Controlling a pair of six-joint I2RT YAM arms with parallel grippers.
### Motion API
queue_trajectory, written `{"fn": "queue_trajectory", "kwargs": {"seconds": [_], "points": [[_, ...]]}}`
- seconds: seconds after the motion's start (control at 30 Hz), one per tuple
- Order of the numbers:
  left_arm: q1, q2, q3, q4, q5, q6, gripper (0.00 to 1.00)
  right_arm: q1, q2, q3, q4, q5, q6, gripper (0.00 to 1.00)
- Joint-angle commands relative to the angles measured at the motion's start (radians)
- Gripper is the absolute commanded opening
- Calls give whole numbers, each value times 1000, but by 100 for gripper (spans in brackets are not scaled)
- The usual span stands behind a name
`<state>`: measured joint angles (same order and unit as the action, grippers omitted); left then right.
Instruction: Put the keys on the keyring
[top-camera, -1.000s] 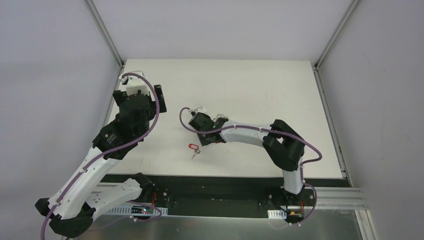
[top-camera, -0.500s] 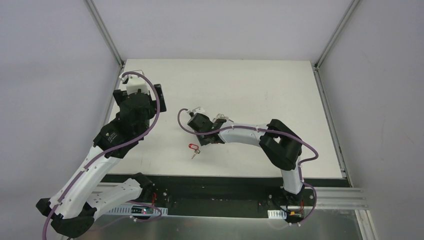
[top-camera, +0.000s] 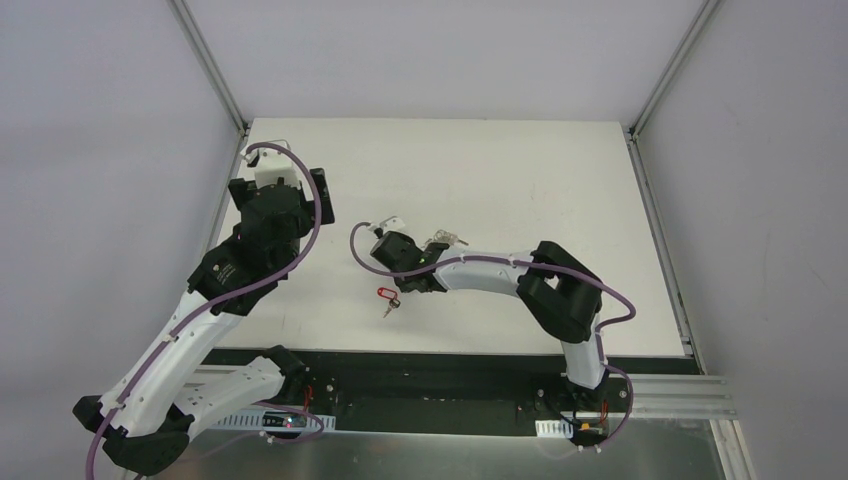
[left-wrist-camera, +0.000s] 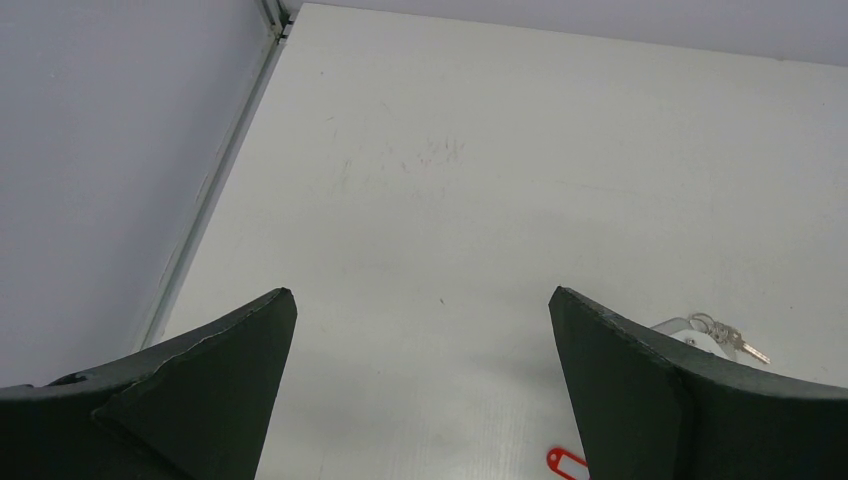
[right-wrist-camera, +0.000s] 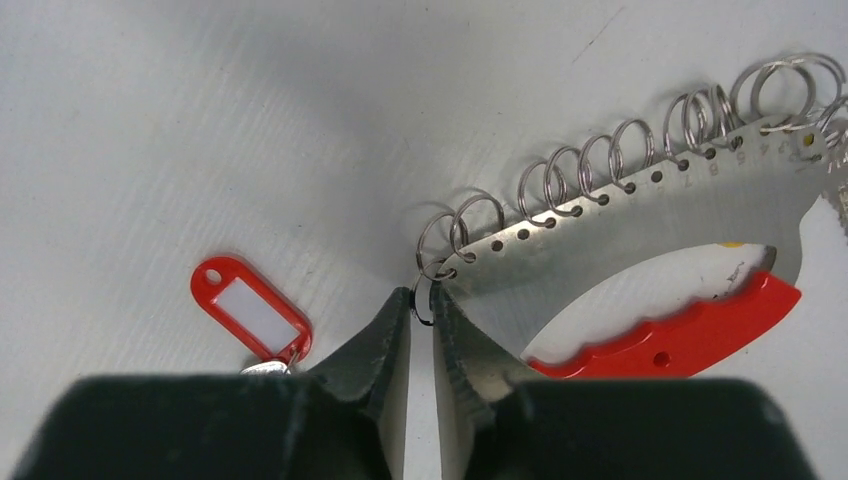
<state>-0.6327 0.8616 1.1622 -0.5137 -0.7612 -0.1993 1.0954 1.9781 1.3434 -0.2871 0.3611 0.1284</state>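
Red-tagged key (top-camera: 388, 304), lengthwise near-far, tip nearward

Bright even light, soft shadow beyond right fingers (right-wrist-camera: 385, 352), sharp focus

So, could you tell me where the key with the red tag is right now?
In the right wrist view the red-tagged key lies on the table just left of the right pincer, apart from the ringed metal plate.
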Motion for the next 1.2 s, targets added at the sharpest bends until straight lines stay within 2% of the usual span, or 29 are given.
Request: {"fn": "queue_trajectory", "kwargs": {"seconds": [0.0, 0.1, 0.33, 0.77, 1.17], "points": [[13, -8, -4, 7, 7, -17, 100, 9, -1, 15, -4, 66, -11, 11], [13, -13, -6, 7, 7, -19, 100, 10, -11, 8, -10, 85, -8, 0], [13, -22, -6, 7, 7, -22, 100, 14, -118, -45, -14, 66, 13, 0], [13, -33, -7, 7, 42, -32, 100, 14, -476, -106, -76, -72, -7, 0], [13, -50, -7, 19, 191, -39, 100, -8, -761, -178, 24, -214, -59, 0]]}}
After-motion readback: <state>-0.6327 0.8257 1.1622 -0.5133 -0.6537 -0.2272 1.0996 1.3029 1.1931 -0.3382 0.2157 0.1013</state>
